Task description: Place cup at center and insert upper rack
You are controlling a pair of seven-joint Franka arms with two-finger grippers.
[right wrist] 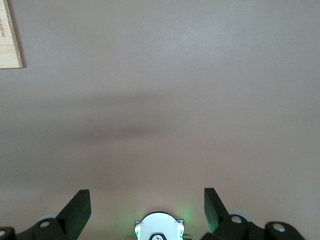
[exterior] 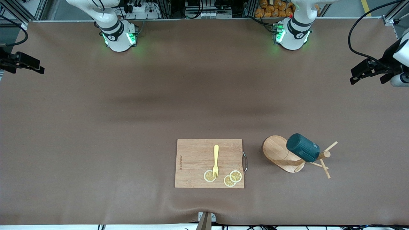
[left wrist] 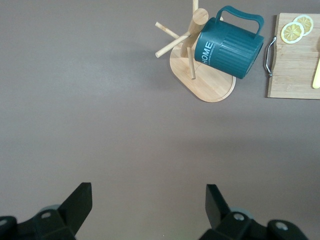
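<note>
Grippers: both open, idle | cup [exterior: 302, 147] hung on upright upper rack [exterior: 281, 153]

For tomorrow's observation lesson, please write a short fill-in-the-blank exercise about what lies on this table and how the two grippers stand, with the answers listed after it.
1. The teal cup hangs on the wooden ____, which stands toward the left arm's end of the table.
2. The yellow fork lies on the ____ board.
3. Three ____ slices lie on the same board, near its edge closest to the front camera.
4. The left gripper and the right gripper are both ____ and hold nothing.

Missing words: mug tree; cutting; lemon; open
</note>
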